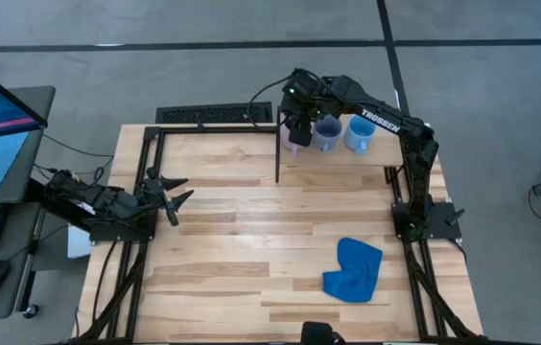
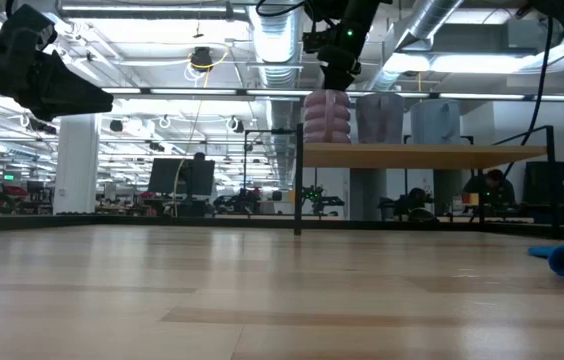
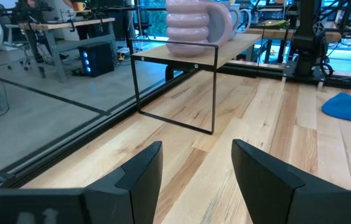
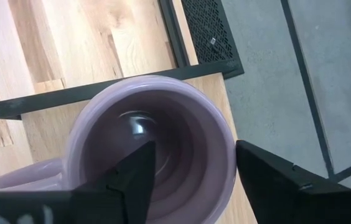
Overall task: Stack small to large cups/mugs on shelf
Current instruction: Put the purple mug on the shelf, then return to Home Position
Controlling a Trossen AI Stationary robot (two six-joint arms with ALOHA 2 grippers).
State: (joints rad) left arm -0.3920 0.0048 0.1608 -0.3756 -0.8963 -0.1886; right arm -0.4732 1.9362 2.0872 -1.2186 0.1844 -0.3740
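Observation:
Three mugs stand in a row on the shelf [image 1: 340,163], a pale wood panel on a thin black frame at the table's far side. The lilac mug [image 2: 327,117] is at the shelf's left end, the grey-blue mug [image 1: 326,135] is in the middle, and the sky-blue mug [image 1: 360,134] is to its right. My right gripper [image 4: 194,177] hovers open just over the lilac mug [image 4: 150,143], pointing down. One finger is over its hollow and one is outside its rim. My left gripper [image 1: 173,196] waits open at the table's left side, and its wrist view shows the lilac mug [image 3: 191,25].
A soft blue cloth [image 1: 355,270] lies on the striped plank table toward the near right. The shelf's black legs [image 3: 213,93] stand on the table. The right arm's base [image 1: 424,216] is at the right edge. A desk with a monitor and keyboard stands left of the table.

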